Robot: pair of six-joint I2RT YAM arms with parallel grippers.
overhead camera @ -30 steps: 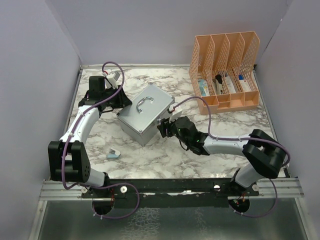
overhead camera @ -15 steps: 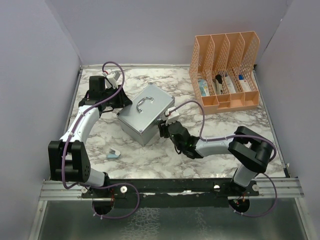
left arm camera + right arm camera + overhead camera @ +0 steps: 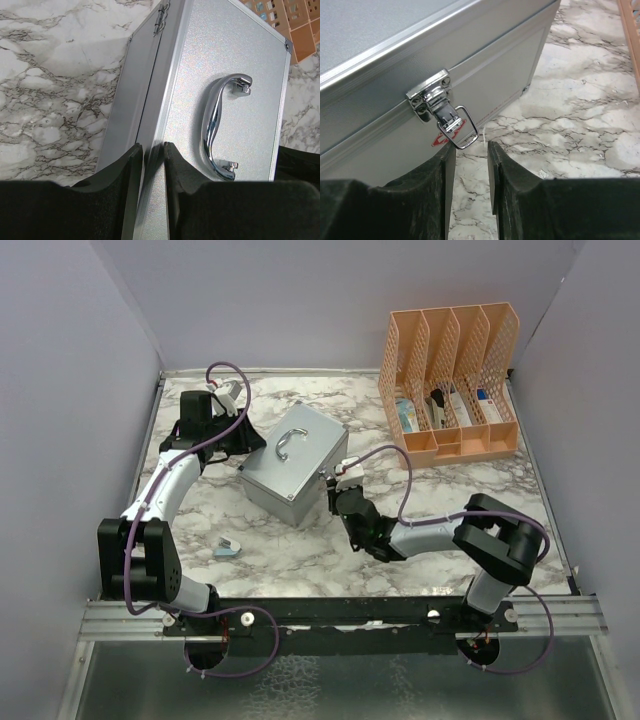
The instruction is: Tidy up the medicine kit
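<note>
- The medicine kit (image 3: 290, 465) sits on the bench (image 3: 330, 550) between my two sets of fingers, turned at an angle. Its back edge is in the left fingers (image 3: 120, 172) and its front face is just ahead of the right fingers (image 3: 432, 180).
- It is a grey box with a fine speckled metal skin, bright trim along the edges and riveted corners. The lid is down, and a curved chrome handle (image 3: 220, 125) lies flat on top, just beyond the left fingertips.
- The left fingers are clenched on the kit's back upper edge beside the hinge. I judge this is to brace the box so it does not slide while the front is worked.
- The latch (image 3: 442, 117) is on the front face, with a red mark partly hidden behind it. Its wire loop hangs down into the mouth of the narrow gap between the right fingers.
- The right fingers stand slightly parted and low to the bench. I cannot tell whether they have hold of the loop. I judge they are lined up to catch it and free the lid.
- Well off to the outer side of the right fingers stands an orange mesh organizer (image 3: 450, 380) with small packets in its slots.
- A small pale blue item (image 3: 228, 548) lies well in front of the left fingers.
</note>
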